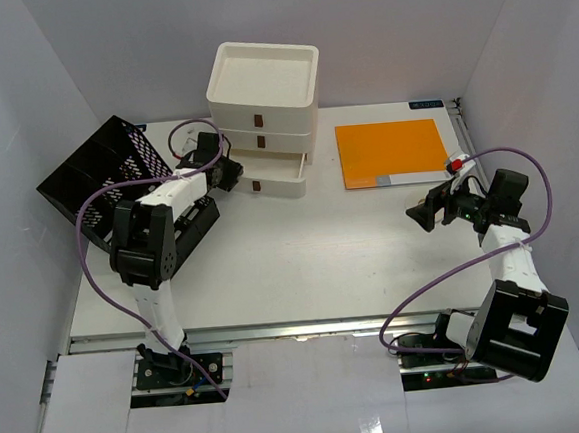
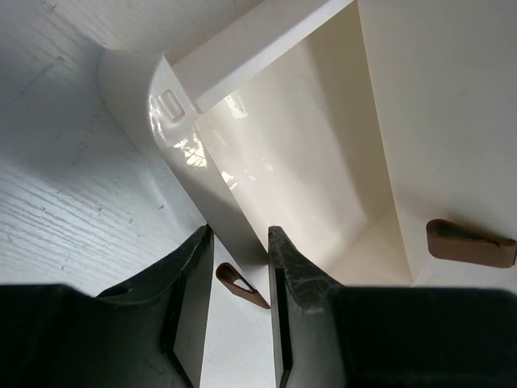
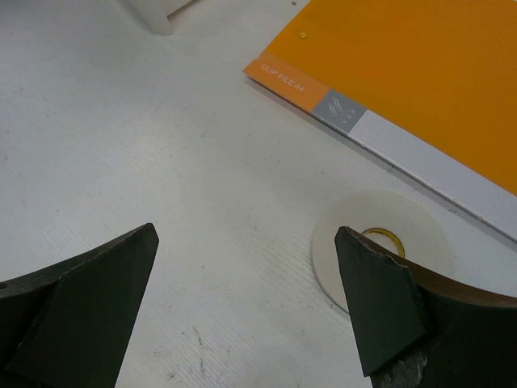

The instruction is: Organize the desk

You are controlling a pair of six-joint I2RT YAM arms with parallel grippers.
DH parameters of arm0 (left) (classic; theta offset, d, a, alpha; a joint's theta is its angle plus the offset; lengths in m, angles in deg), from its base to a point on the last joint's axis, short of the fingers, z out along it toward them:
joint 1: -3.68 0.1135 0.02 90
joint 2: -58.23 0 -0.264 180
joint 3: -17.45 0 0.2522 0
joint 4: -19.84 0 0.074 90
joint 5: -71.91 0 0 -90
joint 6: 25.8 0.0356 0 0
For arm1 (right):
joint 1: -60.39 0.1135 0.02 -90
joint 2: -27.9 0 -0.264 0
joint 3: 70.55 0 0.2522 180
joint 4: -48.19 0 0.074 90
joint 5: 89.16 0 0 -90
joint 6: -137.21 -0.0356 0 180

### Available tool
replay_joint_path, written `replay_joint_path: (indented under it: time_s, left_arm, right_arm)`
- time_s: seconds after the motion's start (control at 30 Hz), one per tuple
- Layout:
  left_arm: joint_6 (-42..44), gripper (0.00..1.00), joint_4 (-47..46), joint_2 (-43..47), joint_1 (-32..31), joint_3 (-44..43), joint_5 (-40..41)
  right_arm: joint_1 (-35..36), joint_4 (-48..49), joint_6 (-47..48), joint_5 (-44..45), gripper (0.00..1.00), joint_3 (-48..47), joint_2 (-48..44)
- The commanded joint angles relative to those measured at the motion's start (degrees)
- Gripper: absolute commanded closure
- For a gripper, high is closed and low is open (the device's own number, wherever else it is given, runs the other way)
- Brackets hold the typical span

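The white desk [image 1: 313, 255] carries a white three-drawer box [image 1: 265, 118] at the back, with its bottom drawer [image 1: 278, 175] pulled out. My left gripper [image 1: 228, 173] is at that drawer's left front corner. In the left wrist view it [image 2: 238, 236] straddles the drawer's front wall and is partly open; the drawer's inside [image 2: 307, 162] looks bare. My right gripper [image 1: 422, 214] hovers open over the right part of the desk with nothing between its fingers [image 3: 246, 242]. A white tape roll [image 3: 376, 255] lies beside its right finger.
A black mesh file rack [image 1: 101, 176] leans at the back left. An orange clip file [image 1: 393, 152] lies flat at the back right, its labelled corner [image 3: 323, 93] just beyond the tape roll. White walls close in three sides; a metal rail [image 1: 298, 328] runs along the front.
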Motion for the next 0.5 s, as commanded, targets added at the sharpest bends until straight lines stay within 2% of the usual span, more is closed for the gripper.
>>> replay_joint_path:
  time_s: [0.0, 0.17, 0.23, 0.27, 0.4, 0.47]
  left_arm:
    - [6.5, 0.5, 0.3, 4.9, -0.2, 2.1, -4.3]
    - [11.0, 0.32, -4.5, 6.8, -0.2, 2.9, -9.8]
    - [12.8, 0.28, -5.6, 8.5, -0.1, 3.4, -10.9]
    - [14.1, 0.22, -6.2, 9.7, -0.1, 4.1, -11.6]
    - [19.2, 0.08, -10.1, 15.3, -0.1, 8.2, -14.0]
    - [22.0, 0.06, -13.2, 18.8, -0.1, 11.3, -15.9]
  right_arm:
    - [-0.2, 0.3, 0.4, 2.2, 0.03, -0.1, 0.8]
    - [-0.1, 0.6, -1.8, 9.2, 0.03, -0.9, 2.2]
    - [-0.1, 0.2, -3.0, 14.2, 0.03, -1.4, 3.2]
    - [-0.1, 1.2, -4.7, 17.6, 0.03, -1.6, 3.7]
    - [0.2, 2.6, -9.2, 28.6, 0.03, -2.7, 6.0]
    - [0.6, 3.2, -10.3, 31.9, 0.02, -3.0, 7.4]
